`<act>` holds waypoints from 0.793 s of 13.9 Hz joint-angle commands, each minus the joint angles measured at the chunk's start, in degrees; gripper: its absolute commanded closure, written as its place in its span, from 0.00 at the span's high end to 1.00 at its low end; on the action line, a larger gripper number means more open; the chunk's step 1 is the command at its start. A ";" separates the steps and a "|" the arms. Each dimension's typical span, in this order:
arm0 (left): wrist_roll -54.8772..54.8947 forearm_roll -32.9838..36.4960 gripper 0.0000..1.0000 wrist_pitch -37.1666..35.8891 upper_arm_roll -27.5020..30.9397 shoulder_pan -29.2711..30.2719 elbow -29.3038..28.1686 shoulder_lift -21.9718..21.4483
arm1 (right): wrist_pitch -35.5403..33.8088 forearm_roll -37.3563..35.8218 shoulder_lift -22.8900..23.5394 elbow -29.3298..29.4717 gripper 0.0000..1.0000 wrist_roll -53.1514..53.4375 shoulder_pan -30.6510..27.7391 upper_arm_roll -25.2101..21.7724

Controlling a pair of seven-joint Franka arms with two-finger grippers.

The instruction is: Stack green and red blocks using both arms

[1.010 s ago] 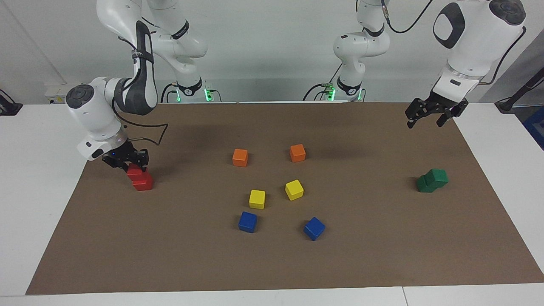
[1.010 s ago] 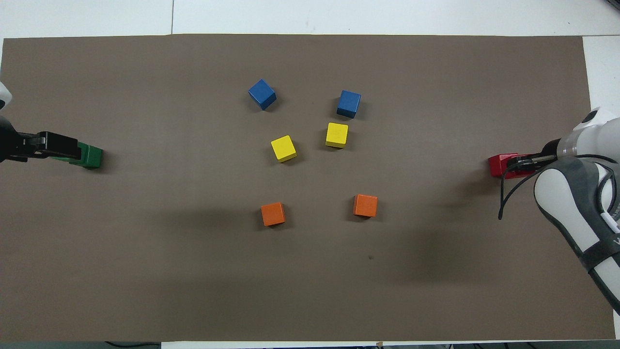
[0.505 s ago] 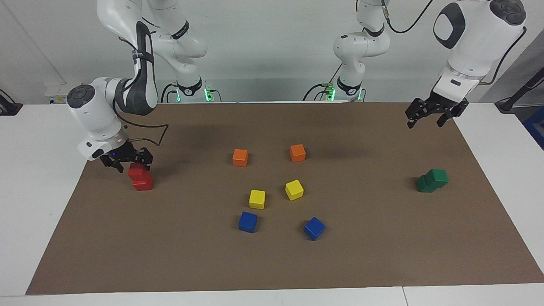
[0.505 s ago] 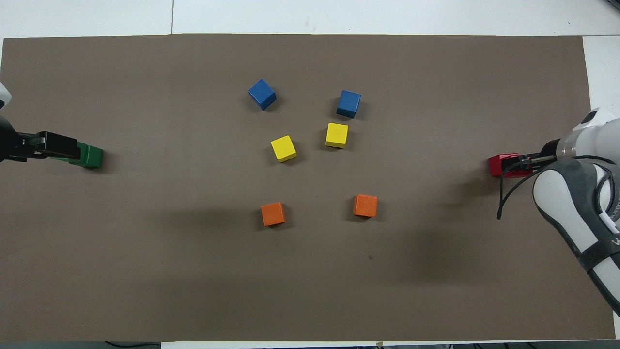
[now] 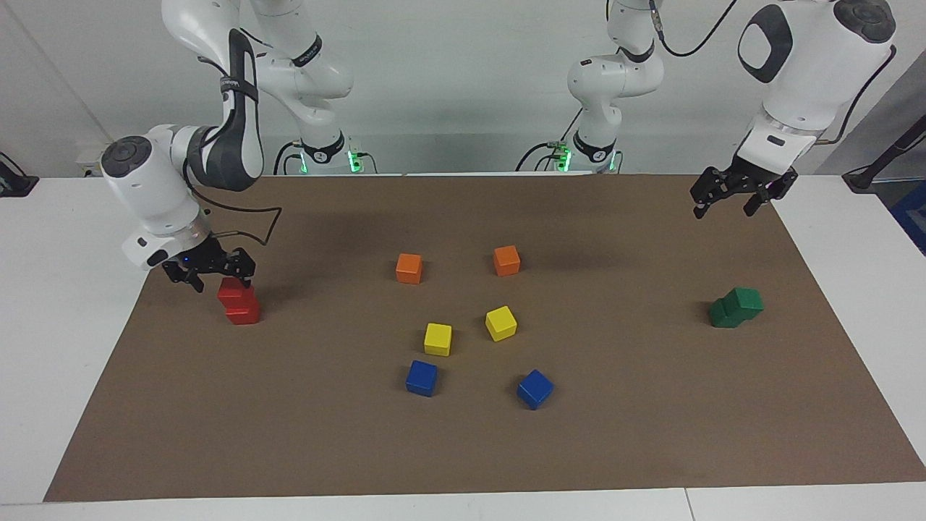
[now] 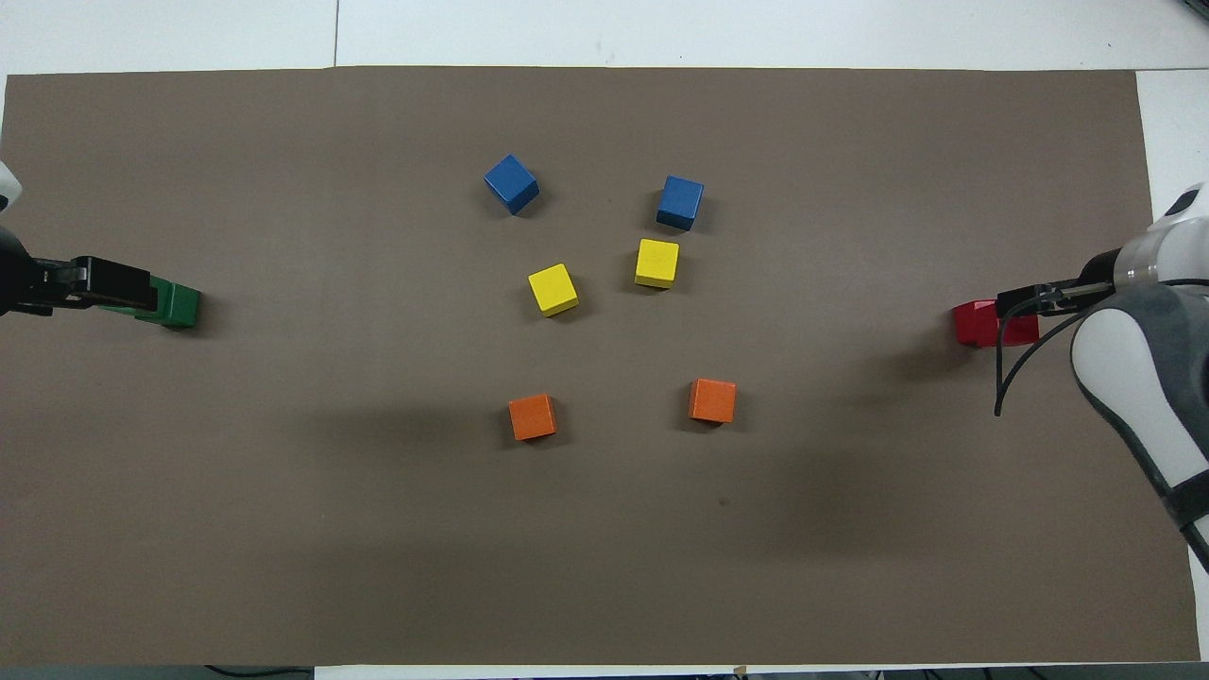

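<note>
Two red blocks stand stacked near the right arm's end of the mat, the upper one set a little askew; they also show in the overhead view. My right gripper is open just above the upper red block and holds nothing; it also shows in the overhead view. Two dark green blocks stand stacked near the left arm's end, the upper one offset. My left gripper is open, empty and raised high. In the overhead view it covers part of the green stack.
Two orange cubes, two yellow cubes and two blue cubes lie spread over the middle of the brown mat. White table shows around the mat.
My right gripper has let go of the upper red block, opened and risen off it, drawing toward the right arm's end of the table. The left arm has not moved.
</note>
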 commanded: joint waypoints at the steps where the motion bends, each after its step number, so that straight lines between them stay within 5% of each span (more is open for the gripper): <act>1: 0.51 -1.16 1.00 1.06 0.55 -0.10 -1.89 -1.64 | -7.49 0.49 -5.38 3.93 1.00 2.86 0.43 0.71; 6: 0.59 -1.16 1.00 1.06 0.64 -0.19 -1.80 -1.64 | -26.99 0.66 -10.23 12.88 1.00 10.43 1.75 1.49; 11: 0.60 -1.07 1.00 1.06 0.64 -0.19 -1.62 -1.64 | -27.47 0.40 -8.05 16.15 1.00 11.66 2.54 1.85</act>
